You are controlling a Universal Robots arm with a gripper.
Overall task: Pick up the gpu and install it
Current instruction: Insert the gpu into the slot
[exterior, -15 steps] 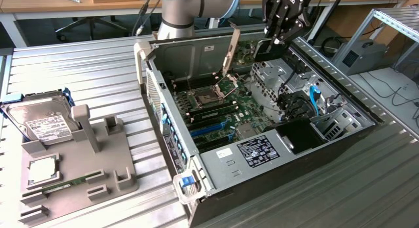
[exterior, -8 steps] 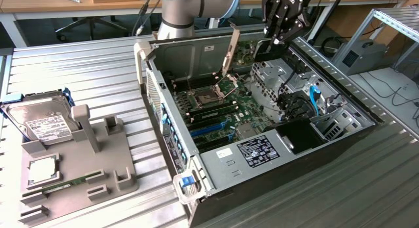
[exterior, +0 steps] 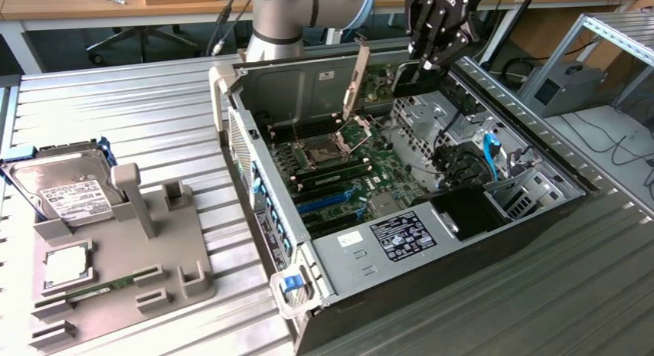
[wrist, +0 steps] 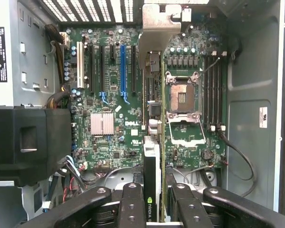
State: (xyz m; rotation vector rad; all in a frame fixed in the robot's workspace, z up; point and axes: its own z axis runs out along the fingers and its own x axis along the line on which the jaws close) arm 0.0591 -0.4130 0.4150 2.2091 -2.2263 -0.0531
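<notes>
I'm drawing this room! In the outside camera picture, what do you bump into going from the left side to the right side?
hard drive → grey parts holder → open processor socket → gripper holding the gpu → blue cable → grey box

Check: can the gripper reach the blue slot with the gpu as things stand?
Likely yes: the gripper, shut on the gpu, hangs over the open case, and the blue slot looks bare.

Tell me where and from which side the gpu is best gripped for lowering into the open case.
By its upper long edge, from above: the fingers pinch the flat faces of the gpu, as here. It hangs edge-on over the motherboard, so this probably leaves the lower connector edge free.
</notes>
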